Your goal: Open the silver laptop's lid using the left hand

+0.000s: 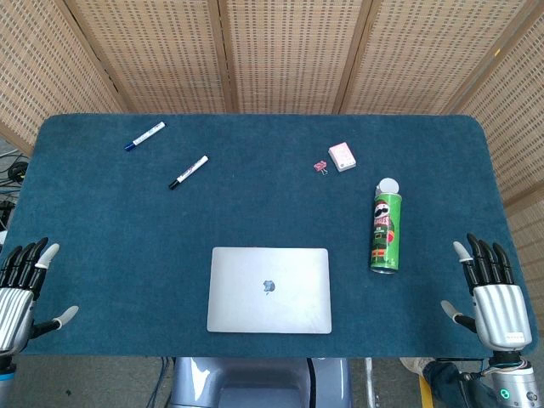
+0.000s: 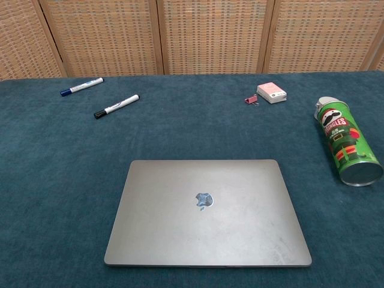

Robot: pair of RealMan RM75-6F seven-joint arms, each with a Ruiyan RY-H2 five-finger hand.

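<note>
The silver laptop [image 1: 269,289] [image 2: 207,211] lies flat with its lid closed, near the table's front edge at the middle. My left hand [image 1: 21,289] is held above the front left corner of the table, fingers spread and empty, well to the left of the laptop. At the front right corner my right hand [image 1: 491,293] is likewise spread and holds nothing. Neither hand shows in the chest view.
A green chips can [image 1: 385,231] [image 2: 347,150] lies on its side right of the laptop. Further back are a pink card box [image 1: 342,155] [image 2: 271,92], a small pink clip [image 1: 320,166], and two markers [image 1: 188,172] [image 1: 145,136] at the back left. The blue table cloth [image 1: 255,204] covers the table top.
</note>
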